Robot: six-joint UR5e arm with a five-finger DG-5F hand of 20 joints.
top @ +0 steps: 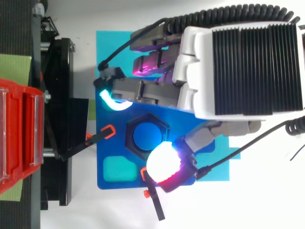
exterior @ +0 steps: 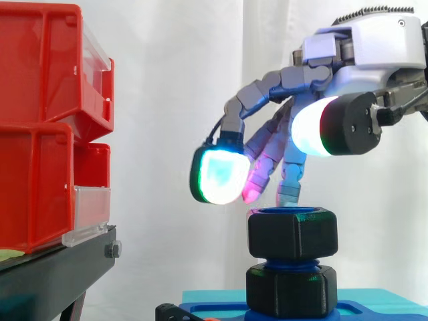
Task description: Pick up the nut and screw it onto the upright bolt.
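A black hex nut (exterior: pixel 292 234) sits level on the top of the upright blue bolt (top: pixel 147 135), whose thread (exterior: pixel 289 265) shows below it. Beneath that, a second black hex piece (exterior: pixel 291 291) rests at the bolt's foot on the blue base plate (top: pixel 110 148). My hand (exterior: pixel 374 53) hovers just above the nut, open, with its fingers spread and drooping and nothing between them. Its glowing pads hang on either side of the bolt: a green-white fingertip (exterior: pixel 219 175) to the left and a white-red one (exterior: pixel 319 127) higher on the right. From above, the hand (top: pixel 238 67) covers the plate's far side.
Red bins (exterior: pixel 40 134) stack on a black stand (exterior: pixel 53 274) at the left. The blue plate lies on a cyan mat (top: pixel 112 43), held by black clamps with orange tips (top: pixel 102 136) (top: pixel 155 200). A teal recess (top: pixel 119 168) lies beside the bolt.
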